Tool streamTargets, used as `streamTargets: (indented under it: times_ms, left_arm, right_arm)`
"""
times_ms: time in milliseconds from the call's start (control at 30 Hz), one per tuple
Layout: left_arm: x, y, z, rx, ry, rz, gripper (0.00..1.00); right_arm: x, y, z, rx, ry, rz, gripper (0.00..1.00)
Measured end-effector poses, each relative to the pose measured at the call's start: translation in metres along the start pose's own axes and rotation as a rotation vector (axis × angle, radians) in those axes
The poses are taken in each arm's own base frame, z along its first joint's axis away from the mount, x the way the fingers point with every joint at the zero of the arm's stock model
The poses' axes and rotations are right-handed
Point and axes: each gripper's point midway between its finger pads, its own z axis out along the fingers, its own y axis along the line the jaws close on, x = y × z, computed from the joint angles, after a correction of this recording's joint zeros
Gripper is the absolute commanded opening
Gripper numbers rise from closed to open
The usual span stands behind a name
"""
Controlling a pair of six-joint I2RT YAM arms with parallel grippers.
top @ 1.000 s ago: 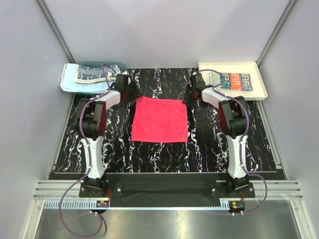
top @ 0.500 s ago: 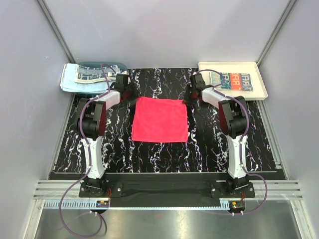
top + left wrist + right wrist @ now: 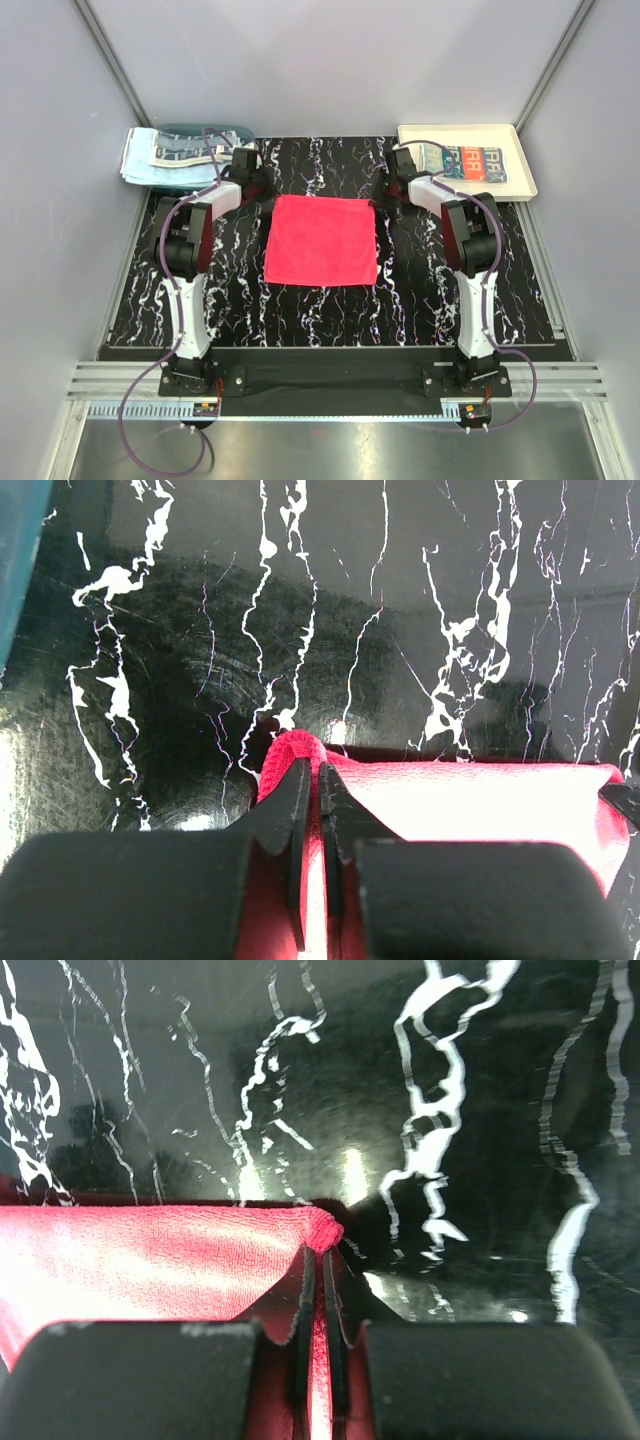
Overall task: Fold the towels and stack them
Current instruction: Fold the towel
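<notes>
On the black marbled table (image 3: 330,300) in front of me, a red towel (image 3: 321,240) lies flat at the centre, a basket (image 3: 190,128) sits at ten o'clock and a tray (image 3: 522,182) at two o'clock.

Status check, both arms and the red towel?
Left gripper shut on far left corner of red towel. Right gripper shut on far right corner. Towel flat on table, nothing on top.

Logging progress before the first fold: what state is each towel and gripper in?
red towel: spread flat, unfolded, both far corners pinched.
left gripper: fingers shut on its far left corner.
right gripper: fingers shut on its far right corner.
basket towels: loose heap spilling over the left side.
tray towels: folded, lying flat.
</notes>
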Motion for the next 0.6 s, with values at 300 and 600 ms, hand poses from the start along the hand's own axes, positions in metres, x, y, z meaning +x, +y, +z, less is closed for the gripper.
streamTargets:
  times_ms: [300, 600]
  left_arm:
    - [-0.01, -0.01, -0.02, 0.023, -0.034, 0.017, 0.0]
    - [-0.049, -0.061, -0.122, 0.141, -0.208, 0.07, 0.0]
  right_arm:
    - [-0.026, 0.004, -0.039, -0.041, -0.074, 0.022, 0.0]
    - [-0.069, 0.054, -0.162, -0.216, -0.295, -0.007, 0.0]
